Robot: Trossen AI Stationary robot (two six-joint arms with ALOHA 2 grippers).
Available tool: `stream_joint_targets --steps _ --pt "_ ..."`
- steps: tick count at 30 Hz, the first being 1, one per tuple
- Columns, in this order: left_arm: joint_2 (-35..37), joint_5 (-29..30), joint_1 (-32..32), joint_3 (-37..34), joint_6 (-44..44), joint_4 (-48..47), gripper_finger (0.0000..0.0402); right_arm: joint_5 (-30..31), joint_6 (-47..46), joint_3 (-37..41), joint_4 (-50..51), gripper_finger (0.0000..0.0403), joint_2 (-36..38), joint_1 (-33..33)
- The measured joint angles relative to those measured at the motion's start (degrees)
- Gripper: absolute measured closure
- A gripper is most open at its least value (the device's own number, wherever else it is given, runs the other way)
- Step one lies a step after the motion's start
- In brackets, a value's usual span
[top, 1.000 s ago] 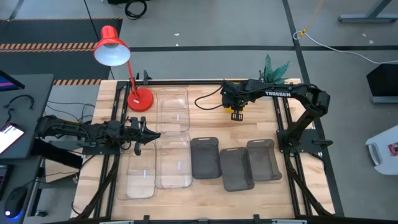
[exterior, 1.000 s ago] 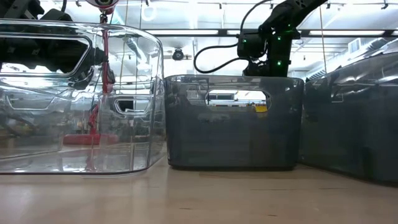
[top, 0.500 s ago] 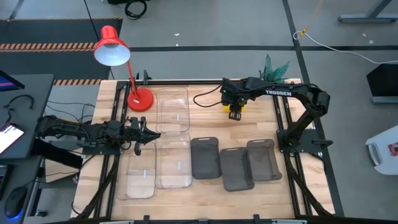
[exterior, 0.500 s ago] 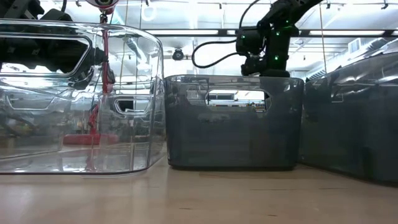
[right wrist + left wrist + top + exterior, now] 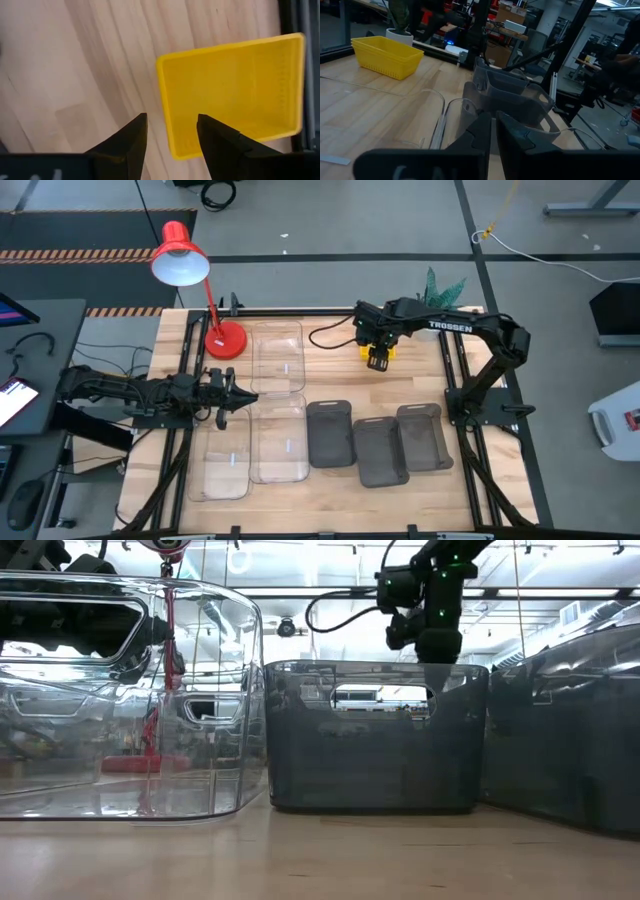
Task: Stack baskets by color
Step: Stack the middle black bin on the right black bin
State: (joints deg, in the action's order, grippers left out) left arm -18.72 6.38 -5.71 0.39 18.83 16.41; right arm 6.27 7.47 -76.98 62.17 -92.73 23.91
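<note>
A: Baskets, yellow: one visible stack near the bench's far edge, by the potted plant. Right tool hovers directly over it, fingers spread and released, gripping nothing.

B: Baskets, dark grey?

A: Three, side by side along the near half of the bench, right of centre (each standing separately, not stacked).

B: Baskets, clear?

A: Three, on the left half: two in a column at the middle, one nearer the left arm. Left tool lies low over that group, fingers clenched together; nothing seen held between them.

B: Other items?

A: Red desk lamp at the far left corner.
</note>
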Motion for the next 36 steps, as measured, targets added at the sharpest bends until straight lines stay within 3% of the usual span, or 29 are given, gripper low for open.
stream_joint_targets --steps 14,36 --pt "0.0 0.0 0.0 0.0 0.0 0.0 0.0366 0.2 -4.3 -5.4 1.6 0.0224 0.2 -5.6" --pt "0.0 0.0 0.0 0.0 0.0 0.0 0.0371 2.4 -18.7 -3.5 -0.3 0.0225 4.2 -27.1"
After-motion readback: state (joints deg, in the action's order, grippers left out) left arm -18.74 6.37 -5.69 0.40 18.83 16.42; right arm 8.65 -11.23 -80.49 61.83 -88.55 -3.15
